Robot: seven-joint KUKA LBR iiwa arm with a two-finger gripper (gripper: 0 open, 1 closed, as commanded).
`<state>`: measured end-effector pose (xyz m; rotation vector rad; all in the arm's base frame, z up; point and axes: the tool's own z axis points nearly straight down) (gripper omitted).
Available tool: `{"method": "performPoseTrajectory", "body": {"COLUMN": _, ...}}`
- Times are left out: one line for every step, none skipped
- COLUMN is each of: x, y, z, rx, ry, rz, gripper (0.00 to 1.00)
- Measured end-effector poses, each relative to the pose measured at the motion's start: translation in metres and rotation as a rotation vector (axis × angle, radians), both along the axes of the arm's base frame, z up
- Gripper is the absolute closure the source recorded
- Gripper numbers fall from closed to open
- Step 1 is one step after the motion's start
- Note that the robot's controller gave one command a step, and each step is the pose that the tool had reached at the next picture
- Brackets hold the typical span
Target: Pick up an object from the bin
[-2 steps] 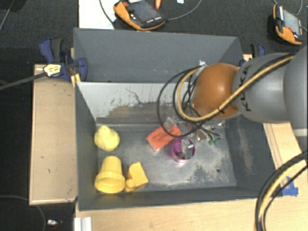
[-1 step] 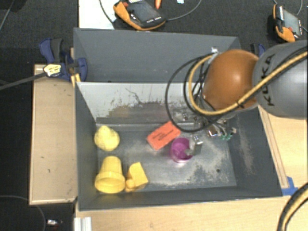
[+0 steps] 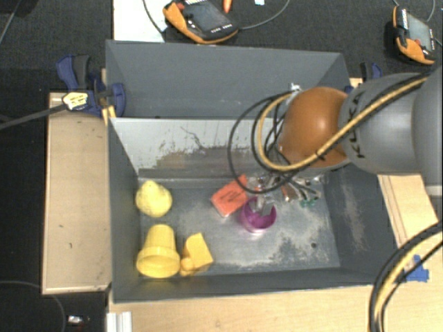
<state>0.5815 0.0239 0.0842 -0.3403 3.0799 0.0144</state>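
When lining up this pick, treat the floor of the grey bin [image 3: 325,216] as the hard limit: no pressing down past contact. Reaching in from the right: arm [image 3: 394,126], with orange cover [image 3: 311,126] and looped cables [image 3: 259,133] at the wrist, hanging over the bin's middle-right. Keep that bulk clear of the back wall.

Bottom-left corner: yellow cup [image 3: 158,253], seemingly tipped over, touching a yellow block [image 3: 198,251]. Just above, a yellow round lump [image 3: 153,199]. All well apart from the work, so ignore.

Centre of floor: orange-pink block [image 3: 228,198], tilted, just beside a small purple cup-like thing [image 3: 257,217]. Touching or not, cannot tell.

Right over the purple thing, low, about at its top: pincer [image 3: 262,203]. Spread or pressed together: cannot tell, too much wrist and cable in the way.

Judged best practice for the step:
- Centre on the purple thing, not on the neighbouring block.
- Take it across the rim or body.
- Close gently, since small and round and probably prone to squirting out.
- Lift straight up.
- Watch for the orange-pink block getting dragged along.
- Check the hold before clearing the bin walls.
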Motion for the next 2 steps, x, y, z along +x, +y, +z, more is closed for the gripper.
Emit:
{"method": "performPoseTrajectory", "body": {"x": 0.0, "y": 0.0, "z": 0.0, "rx": 0.0, "ry": 0.0, "rz": 0.0, "gripper": 1.0}}
{"method": "performPoseTrajectory", "body": {"x": 0.005, "y": 0.01, "z": -0.004, "rx": -0.01, "ry": -0.008, "rz": 0.051, "gripper": 1.0}}
